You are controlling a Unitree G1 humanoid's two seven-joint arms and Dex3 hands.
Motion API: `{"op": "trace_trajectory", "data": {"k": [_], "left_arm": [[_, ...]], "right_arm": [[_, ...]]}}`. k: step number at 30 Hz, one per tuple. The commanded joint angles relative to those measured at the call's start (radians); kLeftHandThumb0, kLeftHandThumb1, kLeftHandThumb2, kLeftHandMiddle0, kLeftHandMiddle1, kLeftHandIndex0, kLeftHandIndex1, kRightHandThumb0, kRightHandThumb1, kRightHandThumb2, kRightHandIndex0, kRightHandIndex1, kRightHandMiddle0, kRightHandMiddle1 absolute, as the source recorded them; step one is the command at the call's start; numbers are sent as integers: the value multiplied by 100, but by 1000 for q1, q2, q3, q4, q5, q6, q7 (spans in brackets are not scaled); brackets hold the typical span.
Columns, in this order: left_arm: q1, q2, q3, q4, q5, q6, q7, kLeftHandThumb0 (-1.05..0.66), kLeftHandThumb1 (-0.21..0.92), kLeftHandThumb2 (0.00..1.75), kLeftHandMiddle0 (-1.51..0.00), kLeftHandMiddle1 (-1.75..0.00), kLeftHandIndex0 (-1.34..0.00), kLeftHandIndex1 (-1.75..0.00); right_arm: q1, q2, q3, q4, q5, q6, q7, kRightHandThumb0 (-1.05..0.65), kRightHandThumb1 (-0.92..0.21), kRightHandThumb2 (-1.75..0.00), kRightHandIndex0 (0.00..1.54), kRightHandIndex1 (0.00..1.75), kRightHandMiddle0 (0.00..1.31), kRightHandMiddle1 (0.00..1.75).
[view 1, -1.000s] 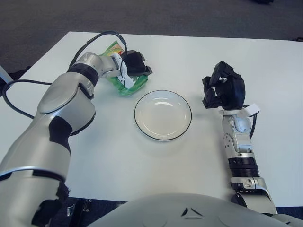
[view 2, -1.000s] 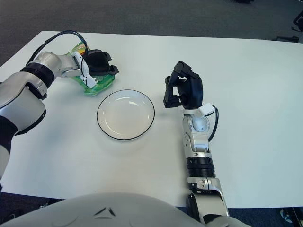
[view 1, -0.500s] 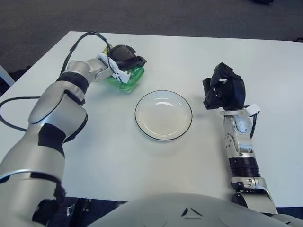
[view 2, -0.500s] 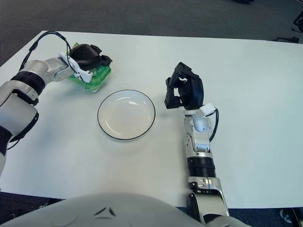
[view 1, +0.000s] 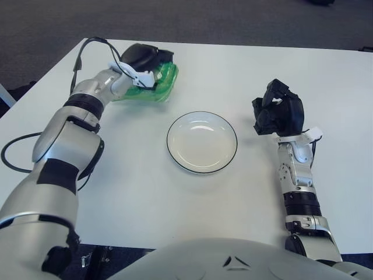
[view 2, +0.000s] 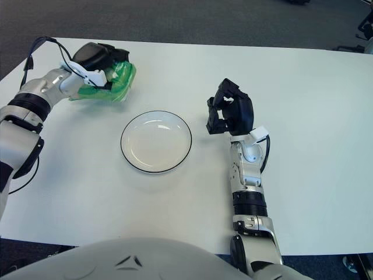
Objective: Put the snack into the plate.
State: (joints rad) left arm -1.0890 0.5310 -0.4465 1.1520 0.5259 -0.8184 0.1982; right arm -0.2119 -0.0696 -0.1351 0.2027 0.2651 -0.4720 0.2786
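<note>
Left hand [view 1: 143, 57] is out near the table's [view 1: 245, 70] far left corner, fingers wrapped over the green snack [view 1: 152, 83] and gripping it. Plate [view 1: 201, 142] sits mid-table, well apart from the snack, with nothing on it. Right hand [view 1: 278, 109] shows just right of the plate, its fingers curled in on nothing.

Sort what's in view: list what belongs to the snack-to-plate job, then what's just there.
Job:
- green snack bag, held by the left hand
- white plate, nothing in it

Just there:
- right hand, idle to the right of the plate
- white table
</note>
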Motion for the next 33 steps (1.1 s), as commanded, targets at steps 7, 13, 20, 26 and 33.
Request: {"op": "trace_trajectory", "data": {"k": [7,13,20,26,33], "left_arm": [[104,-37,147,-280,-225,48,-241,-7,20,148,-139,-175,-118,-175],[146,-36,184,-413,-244,62,-289,-6,19,149,-140,-175,-119,-175],[174,-52,203,-551,-306,42,-378,-7,19,150,-139,-175,-120,-175],[195,-50,212,-602,-357,28,-458,-8,19,151,-137,-175,-119,-175],[211,-68,215,-635,-420,-36,-535,-8,18,153,-136,-175,-119,-175]], "right_arm": [[124,41,-41,208,16,29,0,-57,-12,-156,134,175,78,175],[104,37,-53,239,7,25,2,-57,-12,-155,134,175,78,175],[90,28,-59,267,-3,17,5,-57,-13,-155,134,175,78,175],[80,27,-63,284,-11,4,1,-56,-13,-155,134,175,77,175],[69,24,-69,309,-17,-3,0,-57,-13,-155,133,175,78,175]]}}
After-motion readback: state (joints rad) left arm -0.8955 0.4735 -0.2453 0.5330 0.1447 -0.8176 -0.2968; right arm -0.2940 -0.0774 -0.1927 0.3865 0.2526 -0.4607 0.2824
